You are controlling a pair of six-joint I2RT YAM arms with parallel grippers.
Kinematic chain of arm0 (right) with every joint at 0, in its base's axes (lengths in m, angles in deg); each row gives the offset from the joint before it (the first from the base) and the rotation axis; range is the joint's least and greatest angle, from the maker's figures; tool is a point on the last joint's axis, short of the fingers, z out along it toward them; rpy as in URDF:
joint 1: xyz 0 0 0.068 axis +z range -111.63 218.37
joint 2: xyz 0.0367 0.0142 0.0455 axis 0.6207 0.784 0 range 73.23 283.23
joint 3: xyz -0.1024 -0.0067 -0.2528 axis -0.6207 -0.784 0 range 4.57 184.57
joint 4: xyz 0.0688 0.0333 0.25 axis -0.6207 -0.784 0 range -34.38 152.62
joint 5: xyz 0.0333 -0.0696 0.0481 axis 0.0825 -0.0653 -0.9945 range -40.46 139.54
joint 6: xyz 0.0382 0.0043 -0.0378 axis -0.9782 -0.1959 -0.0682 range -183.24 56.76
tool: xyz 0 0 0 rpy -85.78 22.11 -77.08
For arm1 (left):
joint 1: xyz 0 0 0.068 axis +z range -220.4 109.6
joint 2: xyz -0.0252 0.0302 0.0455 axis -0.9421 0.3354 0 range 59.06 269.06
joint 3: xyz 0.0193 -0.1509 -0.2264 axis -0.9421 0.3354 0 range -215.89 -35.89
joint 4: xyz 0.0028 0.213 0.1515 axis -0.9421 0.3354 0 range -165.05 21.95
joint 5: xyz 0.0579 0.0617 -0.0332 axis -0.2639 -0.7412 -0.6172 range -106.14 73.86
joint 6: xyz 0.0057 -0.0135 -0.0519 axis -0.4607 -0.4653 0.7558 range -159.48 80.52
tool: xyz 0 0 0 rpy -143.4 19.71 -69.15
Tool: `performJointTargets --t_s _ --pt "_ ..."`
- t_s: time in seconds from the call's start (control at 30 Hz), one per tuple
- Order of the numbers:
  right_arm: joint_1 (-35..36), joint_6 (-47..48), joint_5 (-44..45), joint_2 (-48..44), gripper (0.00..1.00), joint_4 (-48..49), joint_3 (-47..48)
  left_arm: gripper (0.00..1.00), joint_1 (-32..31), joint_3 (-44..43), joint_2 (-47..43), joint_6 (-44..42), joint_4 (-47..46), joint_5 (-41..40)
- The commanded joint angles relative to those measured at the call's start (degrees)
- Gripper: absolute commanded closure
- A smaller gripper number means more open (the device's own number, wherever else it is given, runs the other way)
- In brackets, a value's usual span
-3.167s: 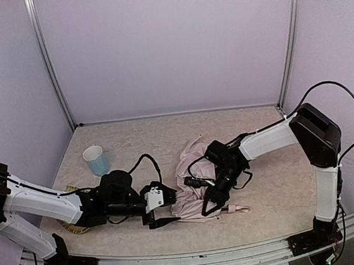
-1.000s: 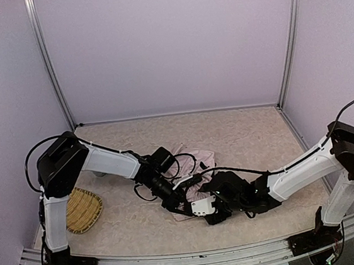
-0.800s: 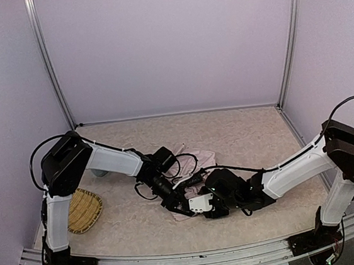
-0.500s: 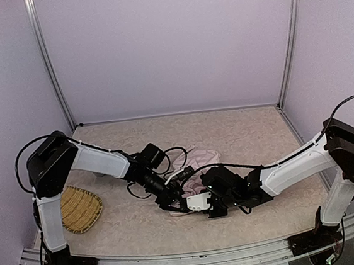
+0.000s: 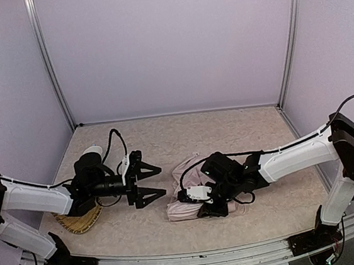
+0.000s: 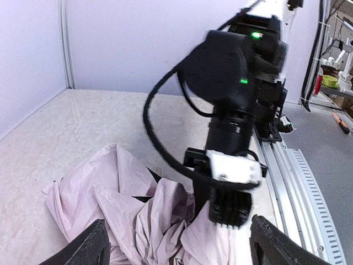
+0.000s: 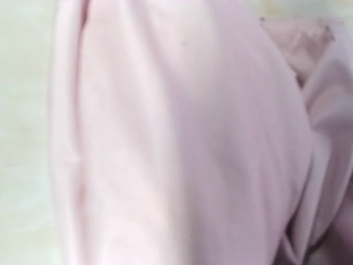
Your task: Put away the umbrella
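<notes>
The umbrella (image 5: 185, 198) lies collapsed as a crumpled heap of pale pink fabric in the middle of the table. Its shaft and handle are hidden. It also shows in the left wrist view (image 6: 138, 221), and its fabric (image 7: 182, 138) fills the right wrist view. My right gripper (image 5: 205, 204) presses into the heap's near right side, with the fabric bunched against its fingers (image 6: 229, 212). How its jaws stand is hidden. My left gripper (image 5: 154, 182) is open and empty, a short way left of the umbrella and pointing at it, its fingertips (image 6: 83, 248) low in its own view.
A woven basket (image 5: 77, 220) lies at the near left, mostly under my left arm. A pale cup (image 5: 94, 150) peeks out behind that arm. The metal rail (image 5: 177, 259) runs along the table's front edge. Walls close in the back and sides.
My left arm has pulled back to the left, off the umbrella, and its jaws now stand open. My right gripper has stayed at the heap, shifting slightly. The fabric is more bunched.
</notes>
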Motion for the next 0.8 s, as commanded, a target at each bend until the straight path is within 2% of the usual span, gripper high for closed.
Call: performJointTargets --t_s 0.0,0.07,0.13,0.23,0.33,0.43,0.57,0.77 --pt "-4.35 -8.27 -23.19 4.21 0.78 -14.85 0.0 0.2 -8.57 6.87 -8.66 -11.71 -2.45 -15.81" --pt "-6.0 -8.95 -28.93 6.18 0.78 -16.6 0.92 0.25 -13.26 7.48 -11.64 -16.8 4.83 -20.21" --pt "-6.76 -8.57 -32.62 7.97 0.78 -18.0 1.59 0.26 -16.08 7.95 -13.3 -18.84 8.38 -21.64" --pt "-7.32 -6.77 -35.56 11.25 0.77 -20.55 3.04 0.19 -19.95 7.63 -12.68 -23.93 12.35 -24.75" --pt "-8.33 -5.36 -37.05 15.52 0.78 -23.48 5.78 0.13 -23.12 4.01 -7.72 -28.28 18.14 -28.92" --pt "-9.65 -3.98 -38.2 18.67 0.78 -26.11 8.51 0.11 -24.08 1.44 -2.22 -31.41 20.77 -33.16" --pt "-10.34 -2.24 -38.76 20.91 0.77 -28.9 11.82 0.11 -24.12 0.83 3.31 -36.5 18.42 -40.04" --pt "-12.02 -2.01 -38.87 22.62 0.73 -28.58 15.11 0.16 -24.0 -3.76 11.07 -36.32 21.42 -35.15"
